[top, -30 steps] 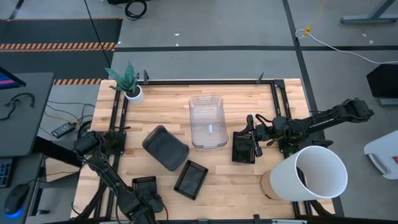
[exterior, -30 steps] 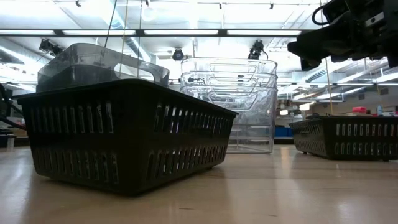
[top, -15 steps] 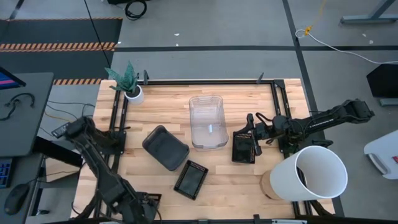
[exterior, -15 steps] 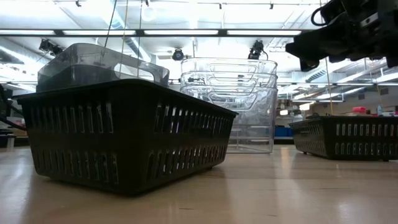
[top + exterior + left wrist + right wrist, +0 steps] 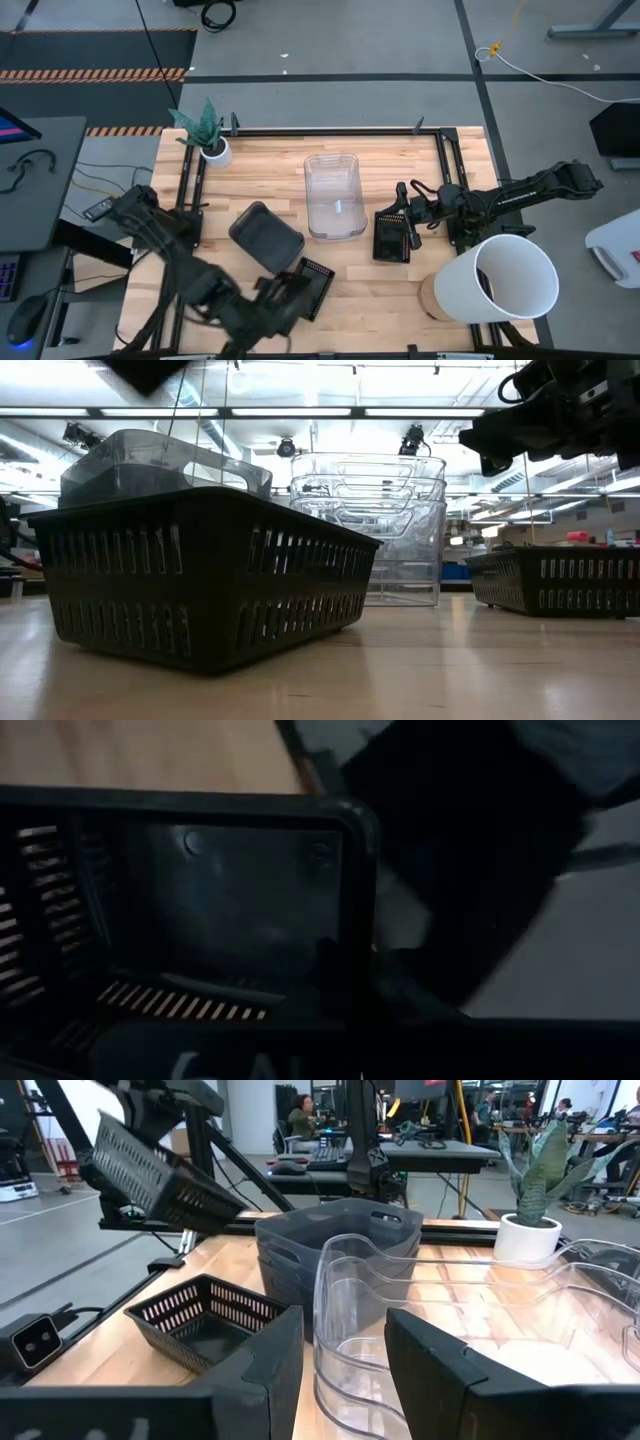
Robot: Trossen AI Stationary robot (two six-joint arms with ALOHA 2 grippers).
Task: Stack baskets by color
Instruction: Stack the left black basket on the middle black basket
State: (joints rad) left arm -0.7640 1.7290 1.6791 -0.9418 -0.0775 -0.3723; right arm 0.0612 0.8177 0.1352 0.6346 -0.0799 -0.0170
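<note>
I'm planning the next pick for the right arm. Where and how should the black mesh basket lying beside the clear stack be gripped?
Grip the black mesh basket by its thin upper rim, on the short end nearest the right gripper, coming down from above with one finger inside and one outside. It sits upright and open-topped, so the rim is exposed; its long side lies close to the clear stack.

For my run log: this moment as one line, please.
left gripper: shut on mesh basket, lifted | right gripper: open, above table

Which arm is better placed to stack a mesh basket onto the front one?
Left: left claw holds a lifted mesh basket beside the front basket; right claw hangs open farther off.
</note>
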